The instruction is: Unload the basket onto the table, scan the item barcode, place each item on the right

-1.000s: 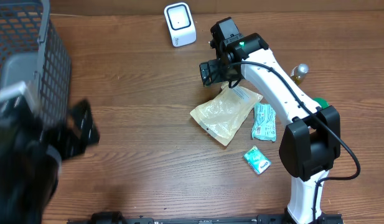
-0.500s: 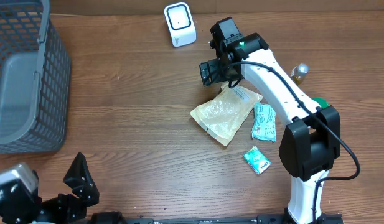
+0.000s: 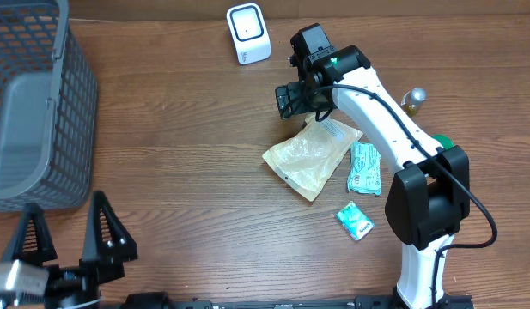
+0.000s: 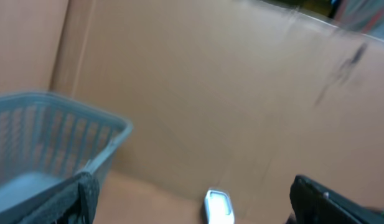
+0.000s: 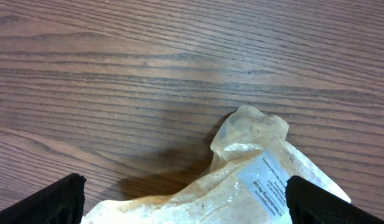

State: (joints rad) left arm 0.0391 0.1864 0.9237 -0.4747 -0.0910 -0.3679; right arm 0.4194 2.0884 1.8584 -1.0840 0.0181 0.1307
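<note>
With jaws apart over the bag's [image 3: 312,156] upper corner, the right gripper [image 3: 290,100] should pinch that corner, leaving the bag's label [image 5: 264,185] uncovered.

Place: mock shop checkout
Scanner: white barcode scanner [image 3: 248,33] on wooden table [image 3: 187,137]
Basket: grey mesh basket [image 3: 37,103], far left of the scanner
Goods: sealed packets [image 3: 309,156] near the scanner's right
Backdrop: cardboard wall [image 4: 210,93] behind the scanner
</note>
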